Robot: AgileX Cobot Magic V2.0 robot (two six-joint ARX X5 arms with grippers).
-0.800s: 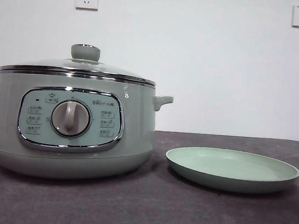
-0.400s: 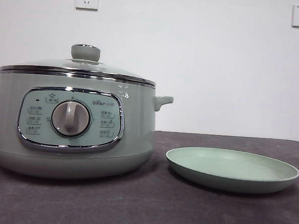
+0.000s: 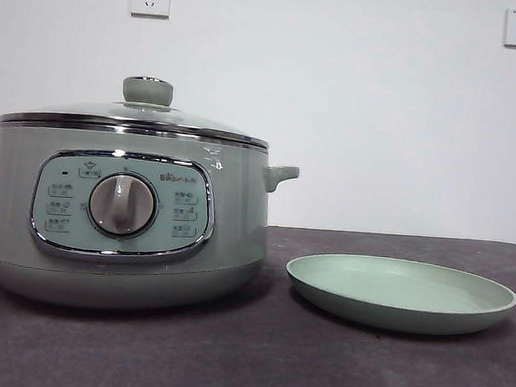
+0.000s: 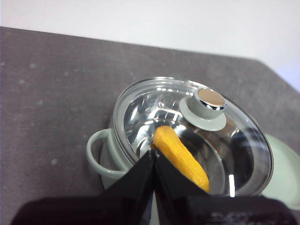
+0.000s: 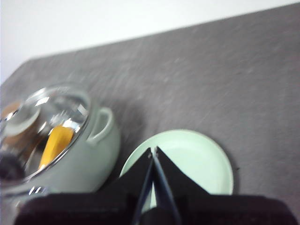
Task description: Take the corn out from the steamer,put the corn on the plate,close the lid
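Steamer closed, corn inside, left gripper above

Lid [image 4: 206,136] seated on steamer [image 4: 105,159] at frame centre; corn [image 4: 180,157] visible through glass. Left gripper [image 4: 153,157] jaws pressed together at lower centre. Plate [image 4: 286,173] edge at right.

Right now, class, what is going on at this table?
Nothing is being handled yet. The steamer stands shut, its glass lid on, and the corn lies inside, seen through the glass. The plate sits bare beside it on the table. The left gripper hangs above the steamer and the right gripper above the plate, both with jaws shut, holding nothing.
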